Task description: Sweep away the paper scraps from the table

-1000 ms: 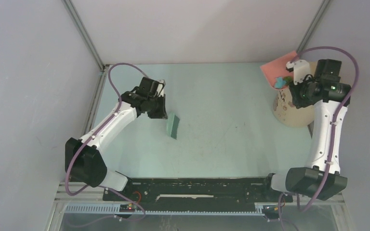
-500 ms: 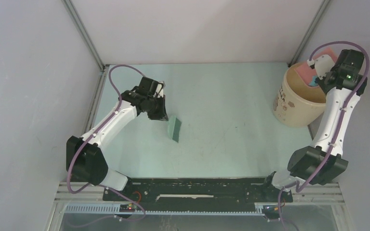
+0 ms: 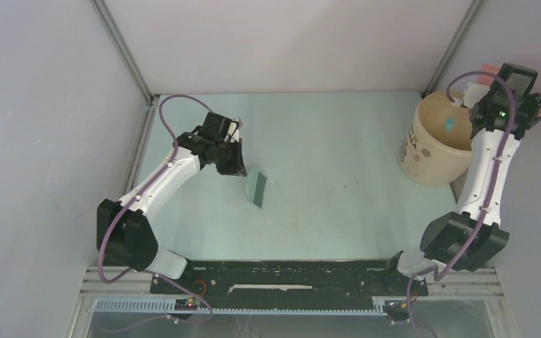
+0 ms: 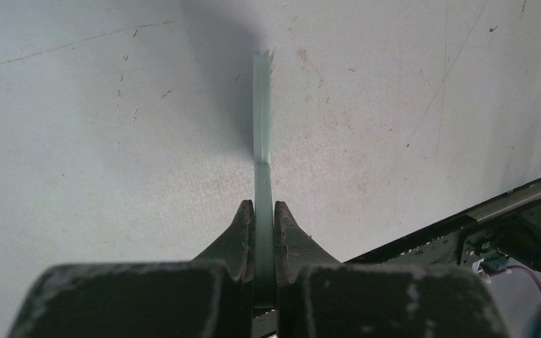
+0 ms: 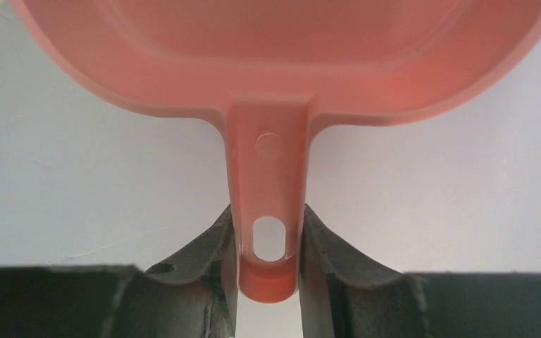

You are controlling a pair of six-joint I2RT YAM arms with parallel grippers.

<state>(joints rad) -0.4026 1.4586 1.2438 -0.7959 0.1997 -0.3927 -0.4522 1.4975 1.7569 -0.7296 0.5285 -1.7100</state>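
Left wrist view showed the left gripper [image 4: 264, 211] closed on the thin handle of the teal brush [image 4: 261, 127], with the bristles resting on the table [image 4: 113, 141] at the left side. No scrap was visible on the table surface.

Farther away, at the far right corner, the right gripper [image 5: 268, 232] clamped the handle of the pink dustpan [image 5: 289, 56], which was held high and tipped beside the cream bucket [image 3: 430, 158]. Of the paper scraps [image 3: 449, 125], only one light-blue bit showed, falling into the bucket.

The danger, as I judge it, was at the far side. The pan seemed to sit past the right rim of the bucket, so any bit left in it could fall outside, behind the table. The narrow handle could also turn between the jaws. The bucket stood near the table edge, and a touch from the arm could push it.

Compared with one second earlier, the dustpan had gone from the far-left rim of the bucket, across its mouth, to the right and higher. The coloured bits seen in it then were no longer visible. The left arm and brush had hardly moved.
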